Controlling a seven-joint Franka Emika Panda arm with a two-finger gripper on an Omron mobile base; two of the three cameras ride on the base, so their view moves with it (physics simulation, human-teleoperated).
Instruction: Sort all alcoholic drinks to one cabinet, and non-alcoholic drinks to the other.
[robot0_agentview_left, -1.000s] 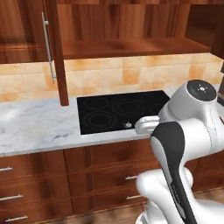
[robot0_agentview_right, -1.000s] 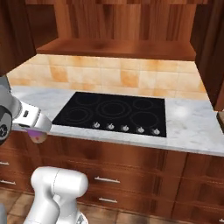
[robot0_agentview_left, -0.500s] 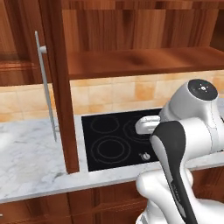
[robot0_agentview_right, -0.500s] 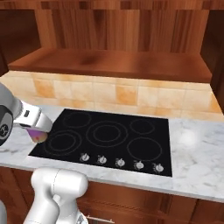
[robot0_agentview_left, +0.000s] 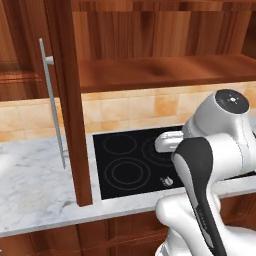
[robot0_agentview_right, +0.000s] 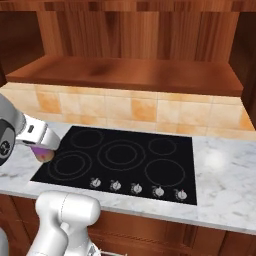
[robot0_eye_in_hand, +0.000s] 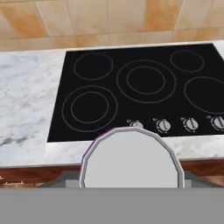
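My gripper (robot0_agentview_right: 40, 146) is shut on the short purple can (robot0_agentview_right: 46, 155), which hangs over the counter's front edge at the cooktop's left corner. In the hand view the can's silver top (robot0_eye_in_hand: 131, 159) fills the lower middle, with a thin purple rim on its left, and hides my fingertips. Above the cooktop a reddish-brown wall cabinet stands open, its wide shelf (robot0_agentview_right: 125, 75) bare. In the left base view that shelf (robot0_agentview_left: 165, 72) lies behind my arm, and the cabinet's open door (robot0_agentview_left: 67, 100) juts forward at the left.
A black cooktop (robot0_agentview_right: 125, 160) with a row of knobs sits in the white marble counter (robot0_agentview_right: 225, 190), below a tan tiled backsplash (robot0_agentview_right: 145, 110). The door's silver handle (robot0_agentview_left: 52, 105) hangs over the counter's left part. Wooden drawer fronts run under the counter.
Both base views have shifted: the counter and open cabinet now look closer and seen from higher up, so the camera moved. The can stays in my grip.
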